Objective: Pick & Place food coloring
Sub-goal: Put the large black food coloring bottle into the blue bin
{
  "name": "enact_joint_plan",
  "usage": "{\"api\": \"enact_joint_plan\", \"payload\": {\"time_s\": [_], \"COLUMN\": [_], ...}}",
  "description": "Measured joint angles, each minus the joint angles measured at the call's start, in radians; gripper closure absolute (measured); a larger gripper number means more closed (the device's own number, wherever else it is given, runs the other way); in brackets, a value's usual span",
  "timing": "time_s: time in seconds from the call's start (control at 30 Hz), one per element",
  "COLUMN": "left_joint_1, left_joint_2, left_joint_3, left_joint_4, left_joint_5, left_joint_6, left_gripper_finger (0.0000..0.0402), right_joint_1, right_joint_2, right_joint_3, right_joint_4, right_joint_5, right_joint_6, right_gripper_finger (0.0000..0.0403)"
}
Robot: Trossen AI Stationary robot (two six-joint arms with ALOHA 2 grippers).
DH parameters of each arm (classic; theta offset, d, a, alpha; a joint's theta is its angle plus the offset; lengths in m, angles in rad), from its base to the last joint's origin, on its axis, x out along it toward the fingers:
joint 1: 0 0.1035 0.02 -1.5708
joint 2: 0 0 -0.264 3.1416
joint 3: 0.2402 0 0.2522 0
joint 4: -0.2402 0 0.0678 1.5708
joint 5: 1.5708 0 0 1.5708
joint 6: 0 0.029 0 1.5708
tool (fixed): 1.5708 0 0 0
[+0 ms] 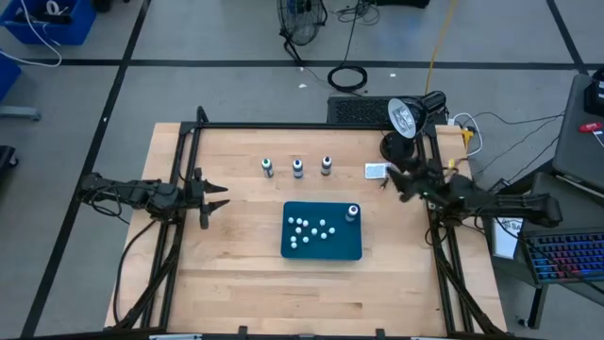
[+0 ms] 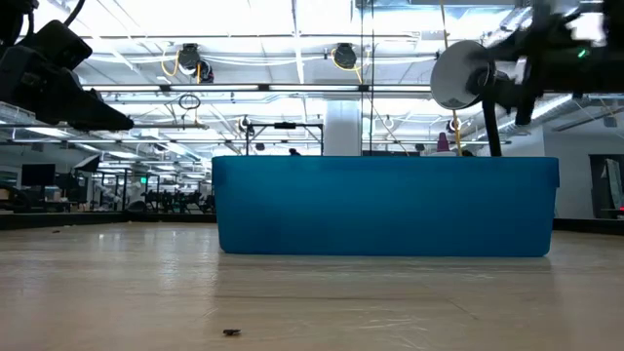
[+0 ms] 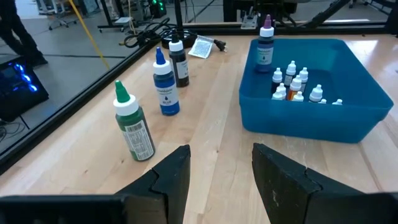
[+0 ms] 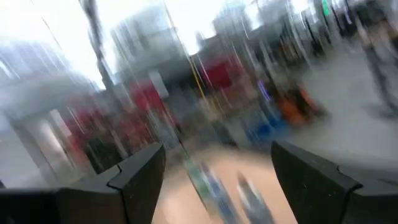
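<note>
**Both hands empty, three bottles in a row and one in the tray**

My left fingers [image 3: 168,186] are partly open with nothing between them, and my left gripper [image 1: 213,196] hovers over the left part of the wooden surface [image 1: 236,255], pointing toward the middle. My right fingers [image 4: 140,177] stand wider apart and hold nothing; my right gripper [image 1: 394,178] sits near the far right corner of the surface, its wrist view smeared so that I can make out little past the fingers.

Ahead of my left gripper, three food coloring bottles stand upright in a row on the bare wood: the green bottle [image 3: 132,123] nearest, the blue bottle [image 3: 165,84] next, the dark bottle [image 3: 178,61] beyond it. From above, the same three line up across the far half of the surface, well apart from both grippers. The purple bottle [image 3: 265,43] stands upright inside the blue tray [image 3: 348,118], in the tray's far right corner as the overhead view has it. A cluster of small white-capped bottles [image 3: 297,84] lies in the middle of the tray.

A small white card [image 1: 376,171] lies on the wood just beside my right gripper. A round lamp [image 1: 403,116] stands at the far right edge.
</note>
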State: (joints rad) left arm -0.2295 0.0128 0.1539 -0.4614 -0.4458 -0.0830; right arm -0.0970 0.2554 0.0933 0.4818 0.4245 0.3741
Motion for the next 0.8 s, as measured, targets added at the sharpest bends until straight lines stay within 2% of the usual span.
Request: {"api": "enact_joint_plan", "payload": {"time_s": [0.03,0.13,0.27,0.43,0.53,0.67,0.8], "left_joint_1": [0.0,0.0,0.0,0.0,0.0,0.0,0.0], "left_joint_2": [0.0,0.0,0.0,0.0,0.0,0.0,0.0], "left_joint_3": [0.0,0.0,0.0,0.0,0.0,0.0,0.0], "left_joint_4": [0.001,0.001,0.001,0.0,0.0,0.001,0.002], "left_joint_5": [0.0,0.0,0.0,0.0,0.0,0.0,0.0], "left_joint_6": [0.0,0.0,0.0,0.0,0.0,0.0,0.0], "left_gripper_finger": [0.0227,0.0227,0.0226,0.0227,0.0227,0.0227,0.0227], "right_joint_1": [-0.002,-0.017,-0.058,-0.159,-0.215,-0.27,-0.295], "right_joint_2": [0.047,0.244,0.61,1.035,1.25,1.426,1.519], "right_joint_3": [0.049,0.257,0.567,1.008,1.206,1.375,1.395], "right_joint_4": [-0.09,-0.221,-0.532,-0.889,-1.067,-1.216,-1.245], "right_joint_5": [0.001,0.003,0.011,-0.152,-0.245,-0.273,-0.329], "right_joint_6": [-0.001,0.036,0.037,0.023,-0.025,-0.05,-0.049], "right_gripper_finger": [0.0124,0.0124,0.0124,0.0124,0.0124,0.0124,0.0124]}}
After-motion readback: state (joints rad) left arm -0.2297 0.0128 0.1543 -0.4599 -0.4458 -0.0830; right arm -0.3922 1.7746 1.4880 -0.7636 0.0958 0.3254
